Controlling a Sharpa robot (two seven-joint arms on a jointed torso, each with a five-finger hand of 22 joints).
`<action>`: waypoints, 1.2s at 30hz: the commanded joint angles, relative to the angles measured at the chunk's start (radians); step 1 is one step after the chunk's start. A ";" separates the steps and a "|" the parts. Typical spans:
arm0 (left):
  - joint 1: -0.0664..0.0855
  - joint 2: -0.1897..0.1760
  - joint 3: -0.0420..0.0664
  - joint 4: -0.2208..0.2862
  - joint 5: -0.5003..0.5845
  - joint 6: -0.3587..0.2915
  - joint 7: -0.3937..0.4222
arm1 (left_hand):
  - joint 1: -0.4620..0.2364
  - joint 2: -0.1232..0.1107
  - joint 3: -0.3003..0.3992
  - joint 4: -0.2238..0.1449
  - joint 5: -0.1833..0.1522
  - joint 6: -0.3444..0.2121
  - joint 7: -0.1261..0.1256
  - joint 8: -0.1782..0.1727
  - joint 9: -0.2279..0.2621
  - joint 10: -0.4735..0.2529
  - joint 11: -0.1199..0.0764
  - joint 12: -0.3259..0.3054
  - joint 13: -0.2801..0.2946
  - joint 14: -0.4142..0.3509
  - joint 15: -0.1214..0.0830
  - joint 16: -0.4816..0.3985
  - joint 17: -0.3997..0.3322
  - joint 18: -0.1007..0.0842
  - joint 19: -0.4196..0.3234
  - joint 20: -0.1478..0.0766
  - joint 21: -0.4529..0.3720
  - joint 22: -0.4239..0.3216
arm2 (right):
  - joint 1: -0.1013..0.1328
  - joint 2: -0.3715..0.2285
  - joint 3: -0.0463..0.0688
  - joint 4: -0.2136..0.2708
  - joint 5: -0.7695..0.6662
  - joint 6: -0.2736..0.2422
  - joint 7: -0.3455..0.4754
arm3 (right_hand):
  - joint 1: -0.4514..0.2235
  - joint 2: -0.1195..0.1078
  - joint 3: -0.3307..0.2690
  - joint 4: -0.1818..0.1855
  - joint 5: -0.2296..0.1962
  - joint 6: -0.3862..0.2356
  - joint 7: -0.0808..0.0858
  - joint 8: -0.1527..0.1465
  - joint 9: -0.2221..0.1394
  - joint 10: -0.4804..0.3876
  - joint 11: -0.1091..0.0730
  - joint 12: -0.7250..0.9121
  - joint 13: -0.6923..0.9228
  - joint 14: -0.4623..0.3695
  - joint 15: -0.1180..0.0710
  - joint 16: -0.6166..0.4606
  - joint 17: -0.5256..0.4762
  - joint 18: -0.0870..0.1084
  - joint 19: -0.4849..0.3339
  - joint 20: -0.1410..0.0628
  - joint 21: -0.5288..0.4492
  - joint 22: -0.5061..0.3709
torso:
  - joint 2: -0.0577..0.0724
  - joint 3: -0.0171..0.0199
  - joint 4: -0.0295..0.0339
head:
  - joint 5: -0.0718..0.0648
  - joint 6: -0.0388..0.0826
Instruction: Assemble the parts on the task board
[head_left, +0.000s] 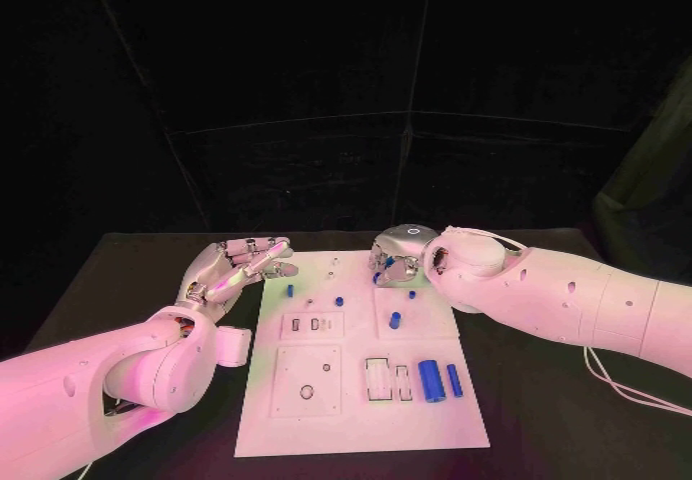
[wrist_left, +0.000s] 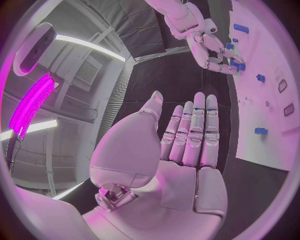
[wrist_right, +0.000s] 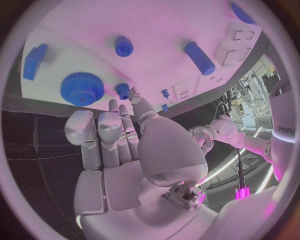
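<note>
The white task board (head_left: 361, 425) lies in the middle of the black table. Two blue cylinders (head_left: 430, 381) lie side by side on its right side, and a shorter blue peg (head_left: 392, 320) stands further back. My left hand (head_left: 238, 265) hovers at the board's far left corner, fingers straight and apart, holding nothing; the left wrist view shows this hand (wrist_left: 181, 150) flat. My right hand (head_left: 401, 256) is over the board's far right. Its fingertips (wrist_right: 133, 96) reach a small blue gear (wrist_right: 123, 90) beside a large blue gear (wrist_right: 82, 88). No grip on the small gear shows.
Small blue pegs (head_left: 290, 290) stand near the board's far left. White slotted blocks (head_left: 378, 380) sit beside the cylinders, and recessed plates (head_left: 309, 380) lie on the board's left half. In the right wrist view, a blue block (wrist_right: 34, 61) lies past the large gear.
</note>
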 joint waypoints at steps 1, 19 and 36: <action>0.002 -0.001 0.001 0.003 -0.008 0.016 -0.001 | -0.002 0.009 -0.001 -0.008 -0.001 -0.002 0.007 -0.005 -0.001 -0.004 0.007 -0.007 -0.001 -0.004 0.005 -0.005 0.001 0.012 0.007 0.003 -0.004 -0.002 | 0.003 0.002 0.001 -0.002 -0.016 0.046 0.001 | 0.001 0.015 0.012 0.001 -0.008 0.010 0.000 0.002 0.000 0.010 -0.001 0.000 -0.001 0.011 0.006 0.012 0.011 -0.014 0.009 0.000 0.011 0.012 | 0.004 0.0011 0.0009 | 0.000 -0.003; 0.002 -0.005 0.001 -0.006 -0.008 0.017 -0.010 | -0.004 0.014 -0.004 -0.012 0.000 -0.005 0.011 -0.011 -0.001 -0.007 0.010 -0.015 -0.001 -0.010 0.009 -0.016 0.004 0.012 0.002 0.006 -0.010 -0.006 | 0.003 0.009 0.001 -0.021 -0.013 0.074 0.005 | 0.010 0.037 0.093 -0.005 -0.040 0.031 -0.004 0.000 -0.001 0.033 -0.006 -0.004 -0.005 0.003 0.002 0.041 0.026 -0.016 0.006 -0.003 0.037 0.038 | 0.008 0.0014 0.0019 | 0.002 -0.011; 0.002 -0.010 0.001 -0.007 -0.008 0.023 -0.017 | -0.003 0.017 -0.005 -0.014 0.000 -0.006 0.012 -0.014 -0.001 -0.009 0.012 -0.019 -0.001 -0.014 0.010 -0.022 0.005 0.011 0.000 0.007 -0.013 -0.008 | 0.003 0.007 0.026 0.014 0.077 -0.192 0.039 | -0.009 0.007 0.233 0.001 -0.054 0.071 -0.003 0.000 0.001 0.071 -0.012 -0.005 -0.004 -0.001 0.000 0.069 0.039 -0.023 0.019 -0.005 0.071 0.085 | 0.010 0.0003 0.0038 | 0.005 0.003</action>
